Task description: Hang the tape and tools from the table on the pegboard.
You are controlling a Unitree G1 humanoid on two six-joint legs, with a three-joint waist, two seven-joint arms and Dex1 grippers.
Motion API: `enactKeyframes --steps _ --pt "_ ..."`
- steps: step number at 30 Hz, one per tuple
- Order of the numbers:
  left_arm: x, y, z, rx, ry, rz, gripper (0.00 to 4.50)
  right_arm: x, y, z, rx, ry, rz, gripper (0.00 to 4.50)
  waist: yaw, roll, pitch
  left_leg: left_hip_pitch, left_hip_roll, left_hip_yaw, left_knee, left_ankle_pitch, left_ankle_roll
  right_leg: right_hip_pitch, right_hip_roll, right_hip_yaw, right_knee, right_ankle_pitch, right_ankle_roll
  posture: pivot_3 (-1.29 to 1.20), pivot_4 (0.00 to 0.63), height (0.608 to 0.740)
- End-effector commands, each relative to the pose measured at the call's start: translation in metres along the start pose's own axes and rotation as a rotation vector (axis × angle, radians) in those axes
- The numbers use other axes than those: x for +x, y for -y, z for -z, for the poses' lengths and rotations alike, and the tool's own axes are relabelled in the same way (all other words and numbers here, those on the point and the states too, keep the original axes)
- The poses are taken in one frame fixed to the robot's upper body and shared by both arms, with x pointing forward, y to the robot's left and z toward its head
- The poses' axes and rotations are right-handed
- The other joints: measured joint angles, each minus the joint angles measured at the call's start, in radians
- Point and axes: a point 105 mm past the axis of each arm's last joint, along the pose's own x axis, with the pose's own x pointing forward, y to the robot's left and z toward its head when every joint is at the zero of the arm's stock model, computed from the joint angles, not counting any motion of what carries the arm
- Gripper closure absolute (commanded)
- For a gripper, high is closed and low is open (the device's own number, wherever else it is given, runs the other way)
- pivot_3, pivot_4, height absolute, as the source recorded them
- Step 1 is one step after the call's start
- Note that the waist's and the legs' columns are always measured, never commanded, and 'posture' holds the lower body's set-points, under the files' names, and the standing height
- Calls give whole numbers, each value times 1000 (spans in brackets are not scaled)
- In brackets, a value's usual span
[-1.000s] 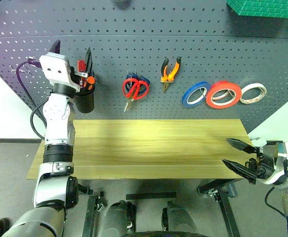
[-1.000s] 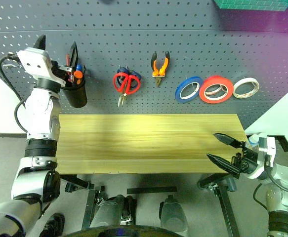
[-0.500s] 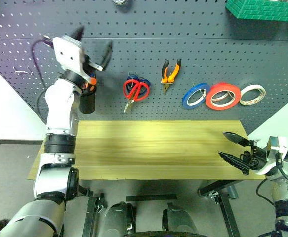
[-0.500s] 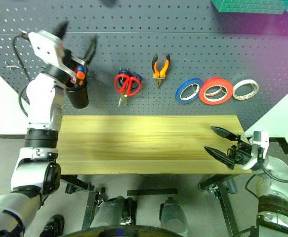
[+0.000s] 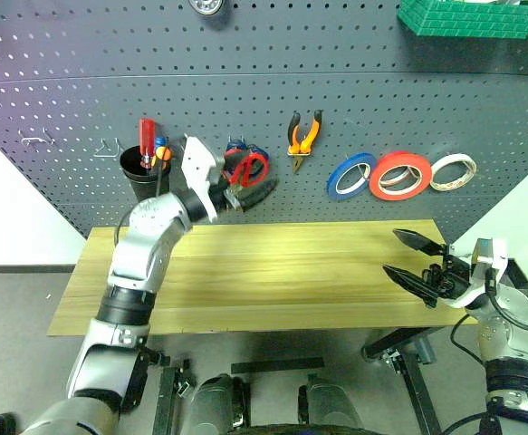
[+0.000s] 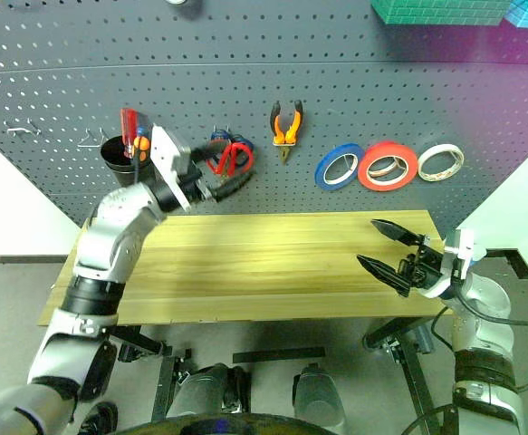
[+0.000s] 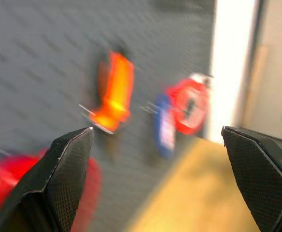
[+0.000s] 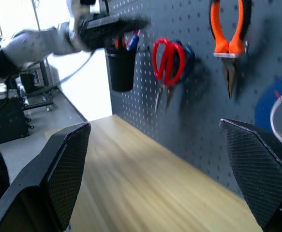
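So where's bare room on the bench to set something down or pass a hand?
The table top is bare from its left end to the right tool, which hangs open over the right end. The left tool hangs open over the back edge, in front of the red-handled scissors. The pegboard is crowded from the black cup to the tape.

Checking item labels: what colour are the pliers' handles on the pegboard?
Orange with black, on the pliers; clearest in the right wrist view.
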Motion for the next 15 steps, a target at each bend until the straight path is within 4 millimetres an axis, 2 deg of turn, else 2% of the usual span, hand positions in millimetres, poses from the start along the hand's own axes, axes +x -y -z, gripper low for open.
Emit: enactKeyframes --steps 1,6,8,10,15 --pt "-8 14 18 -59 -34 20 27 4 -4 -10 -29 15 6 0 0 1 -4 0 0 0 0 0 0 0 0 0 0 0 0 -142 0 740" --pt "-38 11 49 -188 -100 -44 27 2 -14 -12 -18 1 31 0 0 3 -7 2 0 0 0 -1 -2 1 -1 1 1 0 0 -147 0 740" --pt "-50 9 54 -219 -118 -60 27 -1 -16 -11 -14 -9 43 0 -2 3 -10 3 0 0 0 -2 -3 1 -2 1 1 0 -1 -157 0 740" --pt "-70 6 60 -229 -158 -79 27 -7 -21 -13 -11 -29 50 0 -2 4 -12 3 0 0 0 -2 -3 2 -2 2 1 0 -1 -153 0 740" --pt "-109 0 62 -241 -192 -130 27 -10 -27 -15 -7 -54 68 0 -2 7 -17 5 1 0 -2 -4 -1 -1 -3 2 0 0 -1 -162 0 740"
